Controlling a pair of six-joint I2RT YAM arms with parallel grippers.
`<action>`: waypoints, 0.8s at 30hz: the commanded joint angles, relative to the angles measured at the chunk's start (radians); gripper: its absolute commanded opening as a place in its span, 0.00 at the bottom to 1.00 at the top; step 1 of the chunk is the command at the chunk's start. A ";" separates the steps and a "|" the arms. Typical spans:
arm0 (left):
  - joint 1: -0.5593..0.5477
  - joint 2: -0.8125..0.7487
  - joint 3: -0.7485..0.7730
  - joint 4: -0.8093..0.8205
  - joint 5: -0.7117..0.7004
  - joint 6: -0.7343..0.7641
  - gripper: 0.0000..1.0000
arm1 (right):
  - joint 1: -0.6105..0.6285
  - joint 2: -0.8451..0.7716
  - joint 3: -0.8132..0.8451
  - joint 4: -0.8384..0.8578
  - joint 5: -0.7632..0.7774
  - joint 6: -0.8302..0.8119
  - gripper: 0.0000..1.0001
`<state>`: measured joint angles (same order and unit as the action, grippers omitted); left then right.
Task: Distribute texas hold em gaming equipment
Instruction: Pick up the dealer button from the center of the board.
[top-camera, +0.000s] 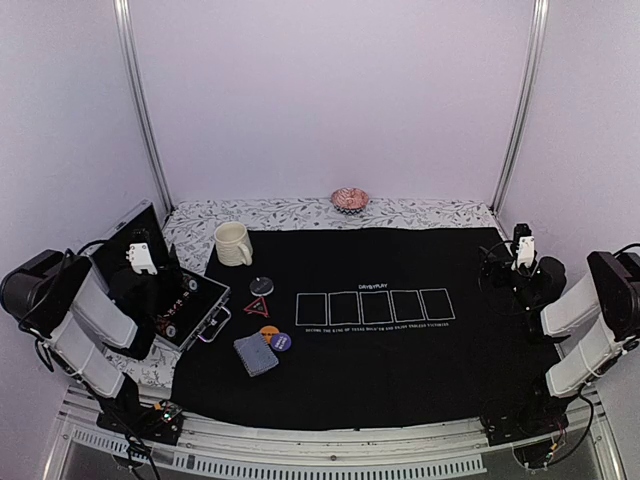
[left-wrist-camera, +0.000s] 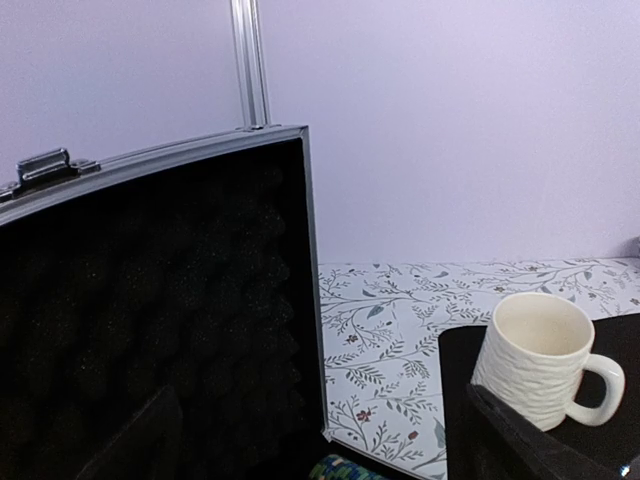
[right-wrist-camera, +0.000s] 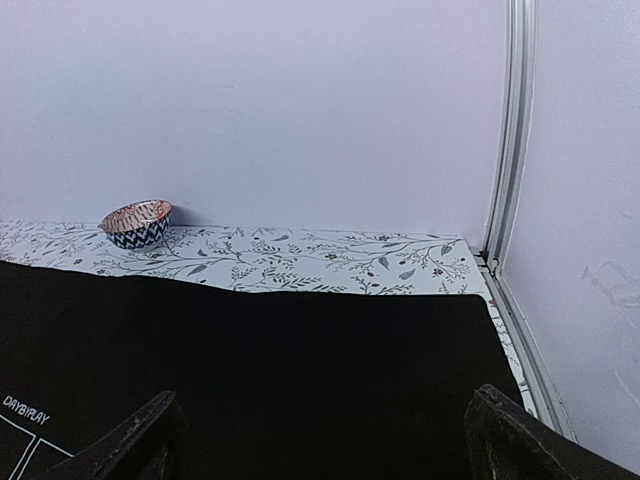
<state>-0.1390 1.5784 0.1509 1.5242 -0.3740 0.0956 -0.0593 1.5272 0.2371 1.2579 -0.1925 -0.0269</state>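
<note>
At the table's left edge, an open metal case (top-camera: 195, 305) stands with its foam-lined lid (left-wrist-camera: 150, 300) upright. The left gripper (left-wrist-camera: 320, 420) is over the tray, fingers spread wide, holding nothing. A striped blue-green edge (left-wrist-camera: 345, 468) shows low between them, likely a chip stack but too cropped to be sure. The right gripper (right-wrist-camera: 325, 420) hangs over the far right corner of the black mat (top-camera: 400, 380), equally wide and empty, well apart from the gear. On the mat's left part lies the card deck (top-camera: 256, 354), back up, with the orange button (top-camera: 268, 331) and purple button (top-camera: 283, 342) just beside it, and the red-outlined triangle (top-camera: 257, 307) and black button (top-camera: 262, 285) beyond. The five printed card outlines (top-camera: 375, 306) are bare. A cream mug (top-camera: 232, 243) sits near the case's far corner. Judgement: distribution is barely begun. Risks: a reach into the tray could clip the lid or the mug. Small stacked chips may tip or slip out of the pinch. Flat buttons and the deck offer little edge on cloth, so fingers may drag the mat or fan the cards.
</note>
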 joint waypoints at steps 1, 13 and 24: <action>0.011 0.000 0.012 -0.006 0.009 -0.007 0.98 | -0.001 0.013 0.013 0.024 0.008 -0.006 0.99; 0.023 -0.015 0.031 -0.058 -0.015 -0.033 0.98 | 0.000 -0.167 0.043 -0.165 0.087 0.009 0.99; -0.012 -0.009 -0.070 0.150 -0.019 0.013 0.97 | -0.001 -0.697 0.206 -0.593 -0.282 0.300 0.99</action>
<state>-0.1375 1.5692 0.1032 1.5452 -0.3889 0.0853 -0.0601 0.8967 0.3874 0.8330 -0.2615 0.1204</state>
